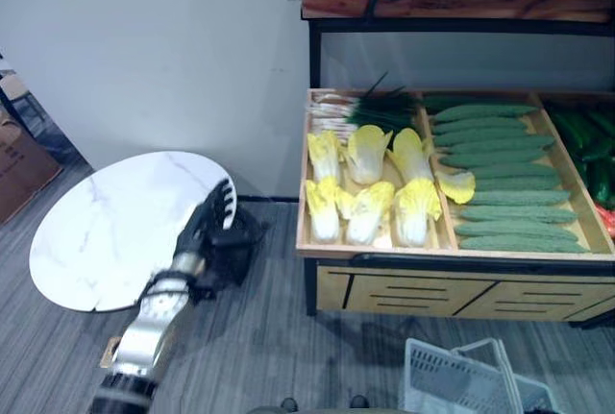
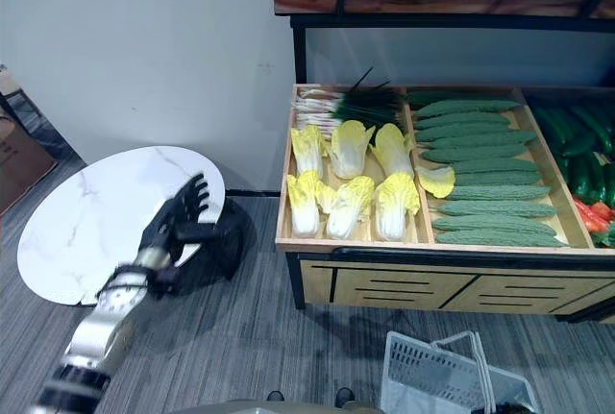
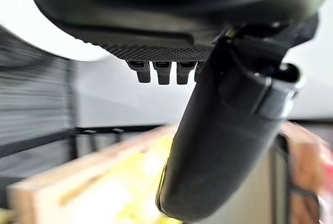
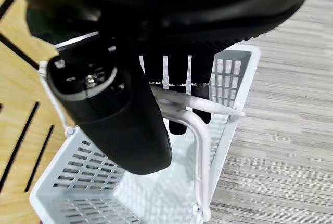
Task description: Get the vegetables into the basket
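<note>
Several light, leafy napa cabbages (image 1: 370, 210) left of cucumbers (image 1: 500, 169), best grasped mid-body; left hand (image 1: 211, 217) splayed empty, right hand (image 4: 156, 52) hooking basket (image 4: 93, 182) handle (image 4: 192, 104).

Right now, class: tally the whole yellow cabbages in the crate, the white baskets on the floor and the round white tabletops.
Cabbages: 6
Baskets: 1
Round tabletops: 1
Total: 8
</note>
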